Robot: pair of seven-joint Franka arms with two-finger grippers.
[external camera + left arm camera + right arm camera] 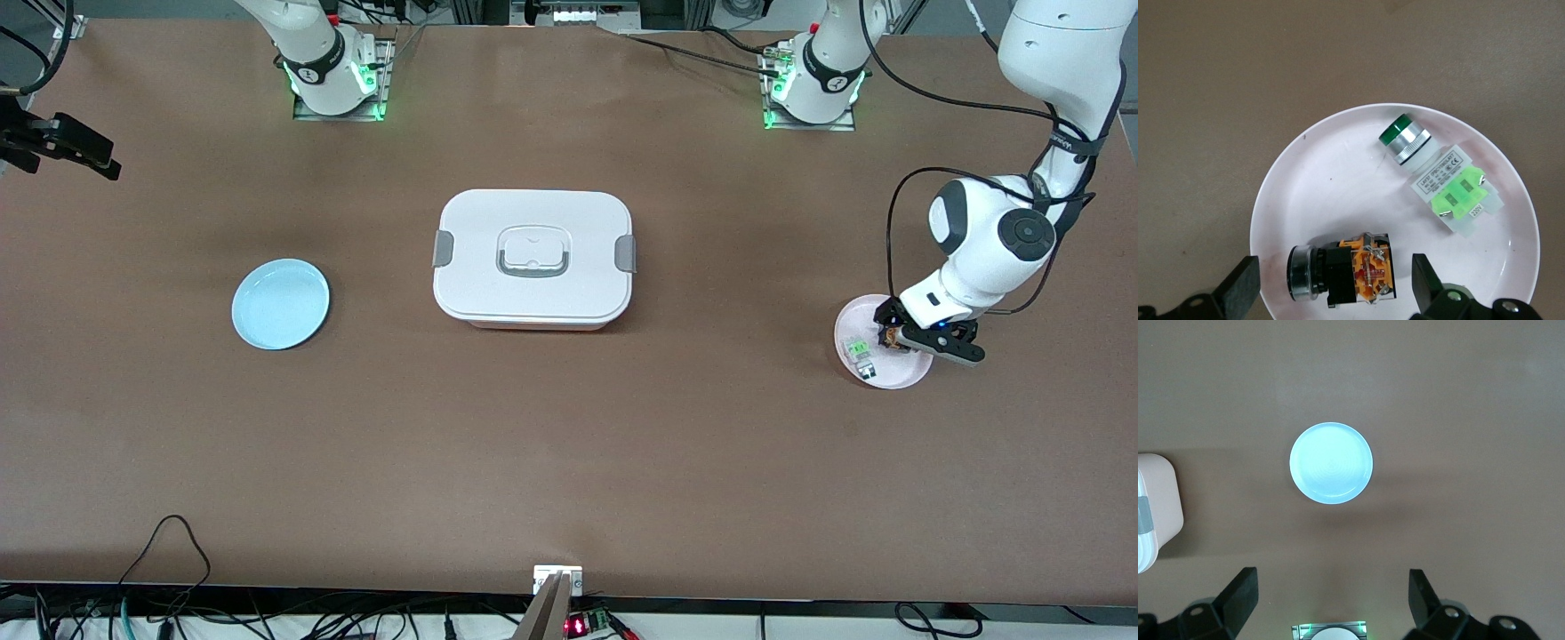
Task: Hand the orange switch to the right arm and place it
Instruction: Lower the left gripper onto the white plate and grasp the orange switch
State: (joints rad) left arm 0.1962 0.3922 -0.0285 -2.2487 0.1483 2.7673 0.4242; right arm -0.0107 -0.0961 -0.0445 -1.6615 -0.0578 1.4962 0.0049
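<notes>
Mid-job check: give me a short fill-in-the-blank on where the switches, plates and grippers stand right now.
1. The orange switch lies on the ____ plate.
2. The left gripper is open, with its fingers on either side of the ____ switch.
3. Beside it on that plate lies a switch with a ____ button.
4. The right gripper waits, open, over the table, looking down on the ____ plate.

Missing words: pink; orange; green; blue

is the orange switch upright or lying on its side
On its side: the orange switch lies flat in the pink plate, between the open left gripper fingers.
</notes>
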